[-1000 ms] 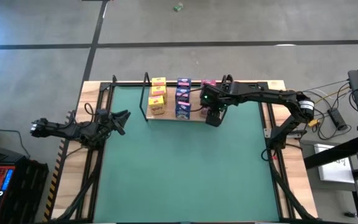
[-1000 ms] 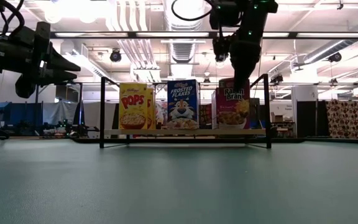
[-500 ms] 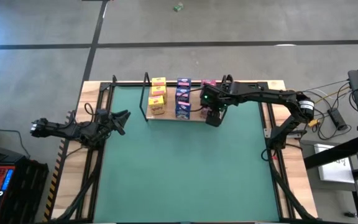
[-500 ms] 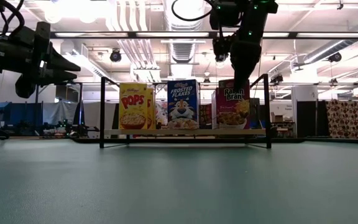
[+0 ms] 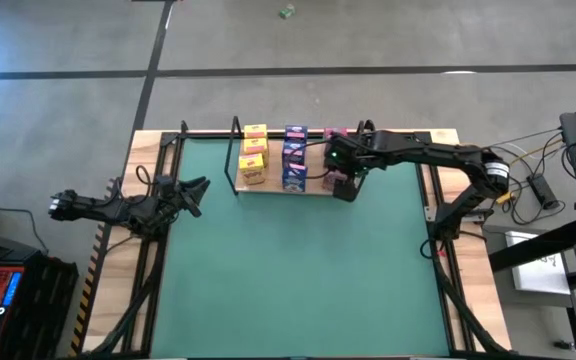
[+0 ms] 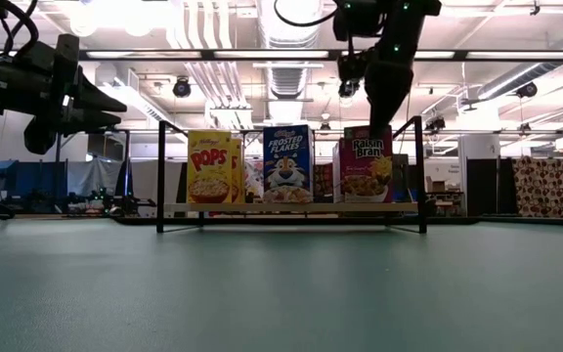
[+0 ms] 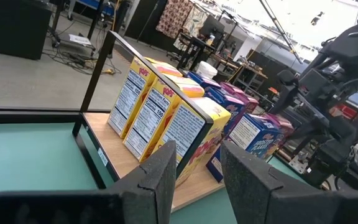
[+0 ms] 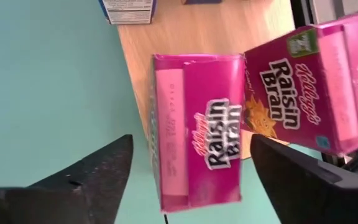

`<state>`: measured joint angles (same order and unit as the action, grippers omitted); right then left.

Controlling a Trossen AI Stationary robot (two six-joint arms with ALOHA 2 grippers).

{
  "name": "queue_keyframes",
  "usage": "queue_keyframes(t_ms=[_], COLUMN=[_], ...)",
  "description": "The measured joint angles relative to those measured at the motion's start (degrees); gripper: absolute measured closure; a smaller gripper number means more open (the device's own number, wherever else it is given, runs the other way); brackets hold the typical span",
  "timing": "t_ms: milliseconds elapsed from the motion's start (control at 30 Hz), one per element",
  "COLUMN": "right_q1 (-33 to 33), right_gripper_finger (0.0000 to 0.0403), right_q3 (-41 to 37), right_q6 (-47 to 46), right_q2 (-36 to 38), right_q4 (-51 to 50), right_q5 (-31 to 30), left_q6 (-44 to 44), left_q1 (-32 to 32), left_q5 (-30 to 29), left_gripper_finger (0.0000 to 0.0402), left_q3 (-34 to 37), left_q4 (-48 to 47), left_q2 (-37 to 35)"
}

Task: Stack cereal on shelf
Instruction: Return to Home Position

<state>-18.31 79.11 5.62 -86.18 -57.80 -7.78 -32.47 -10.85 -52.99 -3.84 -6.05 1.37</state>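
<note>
The right gripper [image 5: 344, 186] hangs directly over the front right corner of the shelf [image 6: 291, 207], its fingers spread apart and holding nothing. The front pink cereal box [image 8: 197, 155] stands upright on the board straight beneath it. In the right wrist view the box's top face lies between the 2 fingertips, touching neither, with its short side running across the gap from one finger towards the other. A second pink box [image 8: 306, 87] stands just behind it.

The yellow boxes [image 5: 253, 155] fill the shelf's left end and the blue boxes [image 5: 294, 157] its middle, each row running front to back. The arm hides much of the pink row from above.

The stacking looks complete. The right arm, the nearer to the shelf, probably needs to lift straight up before swinging away, or a finger could clip the box. The left gripper [image 5: 200, 190] waits well left of the shelf, fingers parted and empty.
</note>
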Motion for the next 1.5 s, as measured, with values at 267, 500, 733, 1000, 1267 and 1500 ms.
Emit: queue_keyframes(t_ms=[267,500,733,1000,1267,1500], right_q1=[0.0,0.6,0.6,0.6,0.7,3.7], right_gripper_finger=[0.0033,0.0019,0.0019,0.0019,0.0019,0.0019], right_q3=[0.0,0.0,0.0,0.0,0.0,-3.5], right_q6=[-3.8,-7.5,-12.5,-24.2,-28.4,-27.8], right_q2=[3.1,7.1,9.2,10.2,13.0,18.6], right_q4=[-2.0,-2.8,-4.0,-9.8,-12.1,-4.7], right_q5=[-1.7,-5.3,-9.4,-10.8,-9.2,-8.8], left_q6=[0.0,0.0,0.0,0.0,0.0,0.0], left_q1=[0.0,0.0,0.0,0.0,0.0,0.0], left_q5=[0.0,0.0,0.0,0.0,0.0,0.0], left_gripper_finger=[0.0293,0.0293,0.0293,0.0293,0.0293,0.0293], left_q3=[0.0,0.0,0.0,0.0,0.0,0.0], left_q4=[0.0,0.0,0.0,0.0,0.0,0.0], left_q2=[0.0,0.0,0.0,0.0,0.0,0.0])
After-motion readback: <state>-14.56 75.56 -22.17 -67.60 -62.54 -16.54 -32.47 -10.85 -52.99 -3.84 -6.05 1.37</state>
